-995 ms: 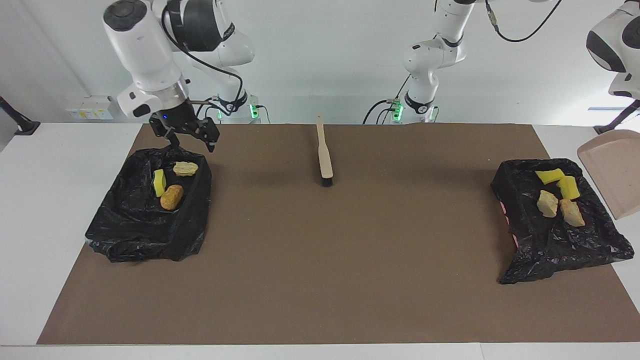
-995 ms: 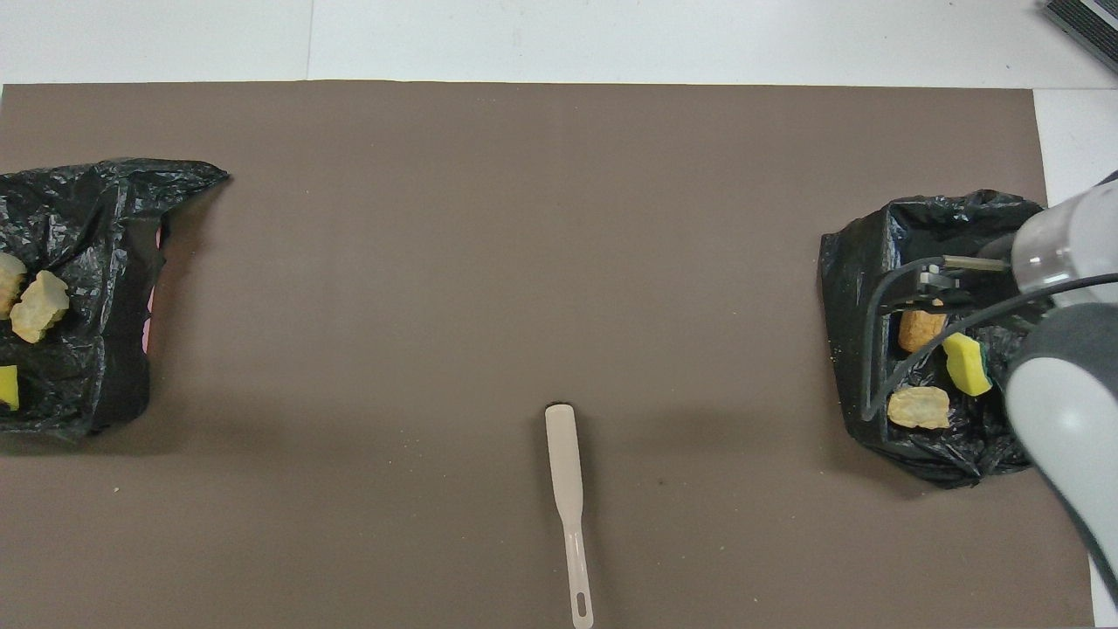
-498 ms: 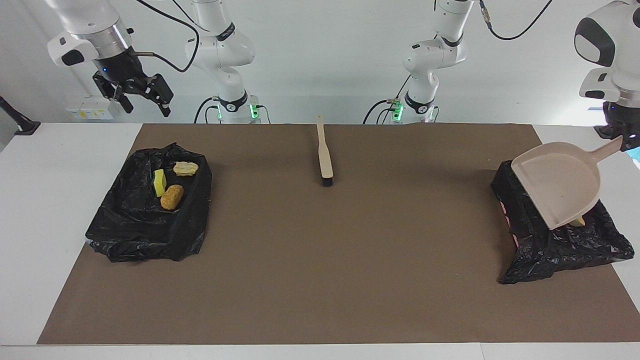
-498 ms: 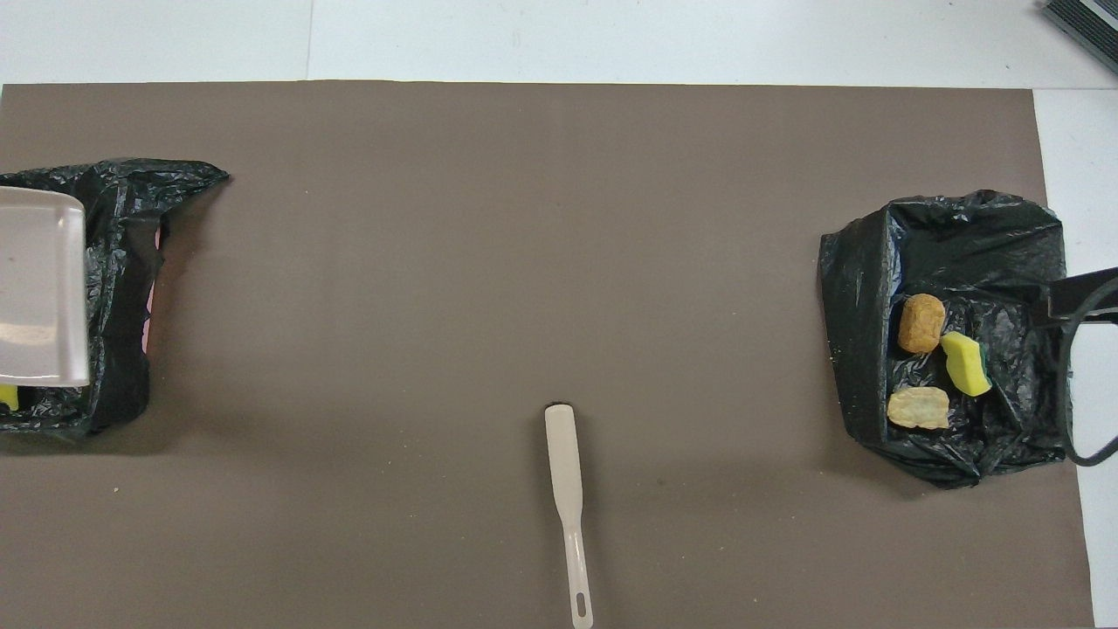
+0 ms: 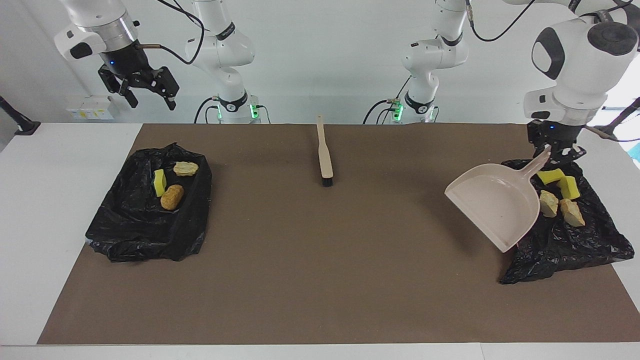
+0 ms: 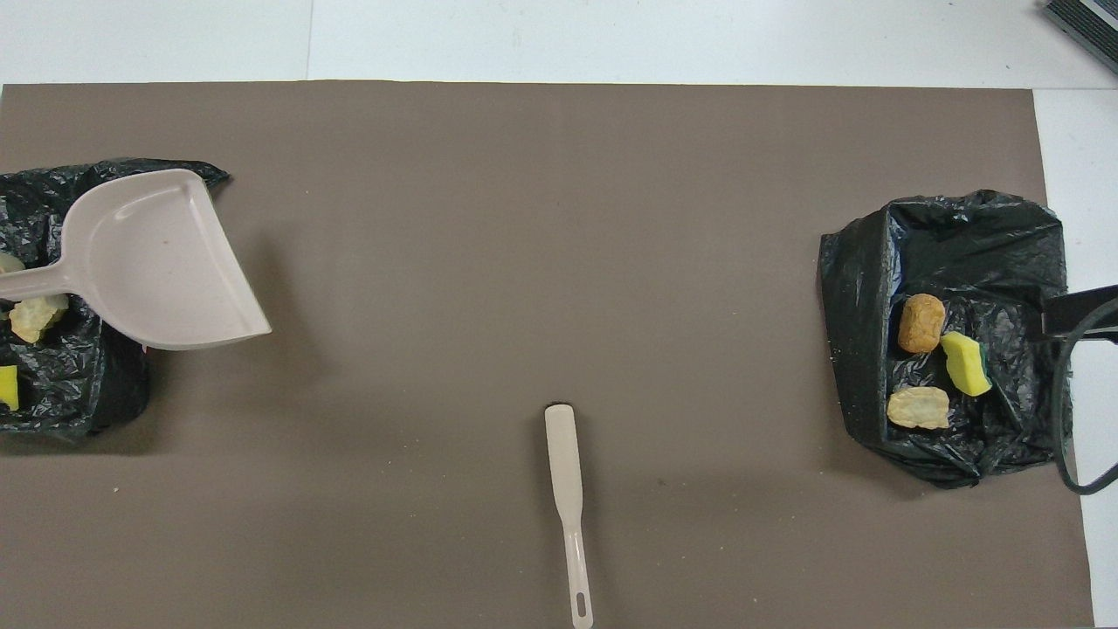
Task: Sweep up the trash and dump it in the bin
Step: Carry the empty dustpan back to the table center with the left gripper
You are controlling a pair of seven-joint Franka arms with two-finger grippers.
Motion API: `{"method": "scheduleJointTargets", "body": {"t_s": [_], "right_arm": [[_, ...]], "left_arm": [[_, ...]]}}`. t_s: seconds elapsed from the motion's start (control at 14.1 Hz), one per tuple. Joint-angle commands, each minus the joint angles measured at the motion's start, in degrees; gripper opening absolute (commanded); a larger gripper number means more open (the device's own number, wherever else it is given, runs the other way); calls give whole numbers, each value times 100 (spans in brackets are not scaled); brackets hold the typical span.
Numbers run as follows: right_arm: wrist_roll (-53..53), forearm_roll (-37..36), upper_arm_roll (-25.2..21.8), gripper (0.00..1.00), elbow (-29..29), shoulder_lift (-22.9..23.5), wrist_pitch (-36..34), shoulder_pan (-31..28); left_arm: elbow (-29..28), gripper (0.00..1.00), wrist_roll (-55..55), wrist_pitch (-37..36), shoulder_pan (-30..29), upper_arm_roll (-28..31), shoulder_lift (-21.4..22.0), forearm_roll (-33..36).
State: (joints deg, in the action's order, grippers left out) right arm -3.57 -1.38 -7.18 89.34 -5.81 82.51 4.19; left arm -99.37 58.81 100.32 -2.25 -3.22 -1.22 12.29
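Trash lay in two black-lined bins at the ends of your brown mat (image 5: 320,280). Reading the facing view from its left edge: your right gripper (image 5: 146,93) hung high at about ten o'clock, fingers spread wide and holding nothing, above the table edge near its bin. Below it, at nine o'clock, the right-arm bin (image 5: 145,220) held three scraps together: a green-backed yellow sponge (image 5: 159,182), a beige foam chunk (image 5: 185,168) nearer the robots, and an orange-brown lump (image 5: 172,197) just beside the sponge.

At twelve o'clock, near the robots' edge of the mat, the beige brush (image 5: 325,150) lay flat, black bristles pointing away from the robots, well apart from both bins.

At three o'clock you had the beige dustpan (image 5: 492,205) tilted in the air, its pan over the mat beside the left-arm bin (image 5: 565,245). Your left gripper (image 5: 555,152) was clamped on its handle, over that bin. In the bin lay two yellow sponge pieces (image 5: 550,176) (image 5: 569,187) touching each other, and two beige foam chunks (image 5: 548,203) (image 5: 571,212) side by side.
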Motion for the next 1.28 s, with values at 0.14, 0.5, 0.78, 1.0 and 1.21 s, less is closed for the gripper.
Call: {"method": "scheduleJointTargets", "body": {"t_s": [0.14, 0.5, 0.78, 1.0, 1.21], "right_arm": [[216, -266, 23, 100, 461, -324, 327, 3], [216, -161, 15, 100, 408, -289, 248, -15], [181, -161, 6, 100, 408, -297, 274, -59], [225, -161, 6, 100, 417, -297, 265, -67], [225, -161, 6, 100, 417, -297, 265, -67]], "left_arm": [[-381, 0, -1895, 321, 786, 103, 87, -464], [-513, 0, -3936, 927, 1779, 103, -194, -772], [-408, 0, -5500, 1576, 2658, 103, -860, -772], [-146, 0, -6598, 2079, 3308, 103, -1475, -781], [-83, 0, -7469, 2421, 3660, 111, -1679, -1016]]}}
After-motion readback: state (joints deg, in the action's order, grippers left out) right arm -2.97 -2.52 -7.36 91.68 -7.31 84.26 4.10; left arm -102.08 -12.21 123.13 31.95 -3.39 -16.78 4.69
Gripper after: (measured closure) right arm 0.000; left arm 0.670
